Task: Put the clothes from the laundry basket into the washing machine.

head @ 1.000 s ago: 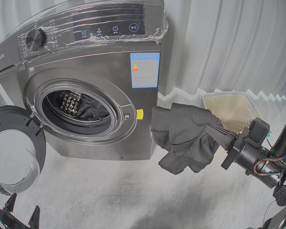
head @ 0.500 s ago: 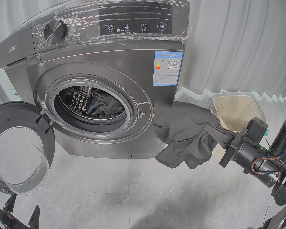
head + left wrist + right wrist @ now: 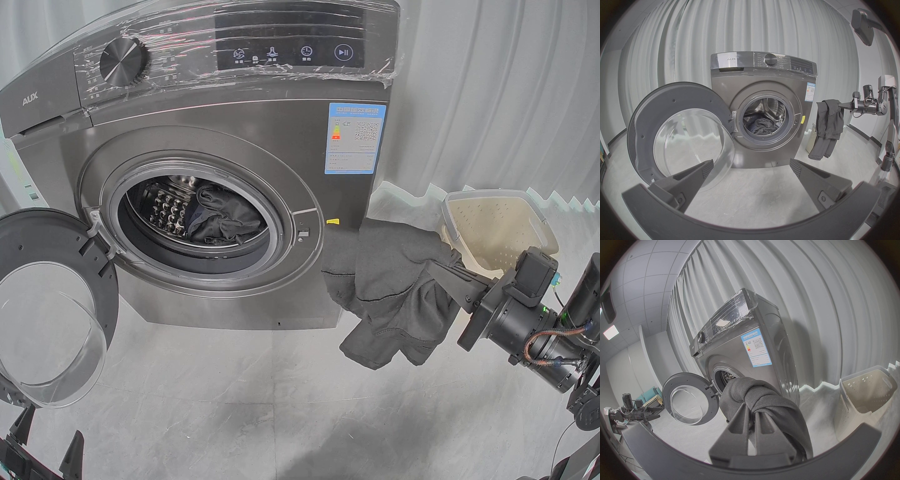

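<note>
Clothes (image 3: 219, 222) lie inside the washing machine (image 3: 250, 137), with the laundry basket (image 3: 500, 232) standing to its right.

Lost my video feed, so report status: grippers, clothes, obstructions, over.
Right gripper shut on dark grey cloth garment, hanging right of grey metal washing machine. Left gripper open, empty, low. Round glass door open, nothing blocking drum.

1. A staged test room, curtained off by pale pleated floor-length curtains (image 3: 500, 94).
2. A grey steel front-loading washing machine (image 3: 262, 137) stands on grey marbled floor tiles (image 3: 250, 406), with clear plastic film (image 3: 187, 31) covering its control panel.
3. White office-style grid ceiling panels (image 3: 640, 277) overhead.
</note>
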Controlling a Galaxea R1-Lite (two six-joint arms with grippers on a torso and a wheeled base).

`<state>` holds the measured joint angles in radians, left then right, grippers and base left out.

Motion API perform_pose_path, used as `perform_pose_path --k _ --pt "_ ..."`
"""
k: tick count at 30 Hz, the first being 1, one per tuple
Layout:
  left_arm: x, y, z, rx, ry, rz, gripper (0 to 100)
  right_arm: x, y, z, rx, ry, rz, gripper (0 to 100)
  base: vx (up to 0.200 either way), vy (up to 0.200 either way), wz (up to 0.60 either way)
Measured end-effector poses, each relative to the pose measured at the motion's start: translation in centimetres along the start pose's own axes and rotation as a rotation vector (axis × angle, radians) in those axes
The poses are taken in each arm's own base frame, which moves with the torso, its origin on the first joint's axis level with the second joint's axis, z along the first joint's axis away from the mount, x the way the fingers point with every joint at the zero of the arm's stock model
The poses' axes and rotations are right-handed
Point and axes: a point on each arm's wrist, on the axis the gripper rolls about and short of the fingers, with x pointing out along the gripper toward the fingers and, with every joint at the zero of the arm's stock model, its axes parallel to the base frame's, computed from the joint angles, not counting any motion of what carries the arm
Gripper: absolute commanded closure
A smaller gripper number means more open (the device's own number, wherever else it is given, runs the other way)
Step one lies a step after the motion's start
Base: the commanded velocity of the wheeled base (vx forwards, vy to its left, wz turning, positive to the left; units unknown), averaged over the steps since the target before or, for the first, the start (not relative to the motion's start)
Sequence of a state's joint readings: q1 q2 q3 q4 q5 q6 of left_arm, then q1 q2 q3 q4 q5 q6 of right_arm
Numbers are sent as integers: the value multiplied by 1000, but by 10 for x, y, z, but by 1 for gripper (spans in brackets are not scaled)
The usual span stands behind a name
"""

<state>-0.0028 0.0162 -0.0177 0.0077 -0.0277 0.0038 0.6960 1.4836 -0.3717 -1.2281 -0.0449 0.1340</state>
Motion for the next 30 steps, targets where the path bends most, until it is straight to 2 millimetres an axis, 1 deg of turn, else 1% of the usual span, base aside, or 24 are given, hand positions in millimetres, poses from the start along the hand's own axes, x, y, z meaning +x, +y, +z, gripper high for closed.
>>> perform_pose_path --k 10,13,22,30 --pt "0 0 0 0 0 0 0 0 0 0 0 -1 1 100 0 200 0" --pt "0 0 0 0 0 0 0 0 0 0 0 0 2 100 0 0 0" --pt "0 0 0 0 0 0 0 0 1 -1 0 2 4 100 -200 0 0" --pt "0 0 0 0 1 0 0 0 0 -1 1 4 1 100 0 0 0"
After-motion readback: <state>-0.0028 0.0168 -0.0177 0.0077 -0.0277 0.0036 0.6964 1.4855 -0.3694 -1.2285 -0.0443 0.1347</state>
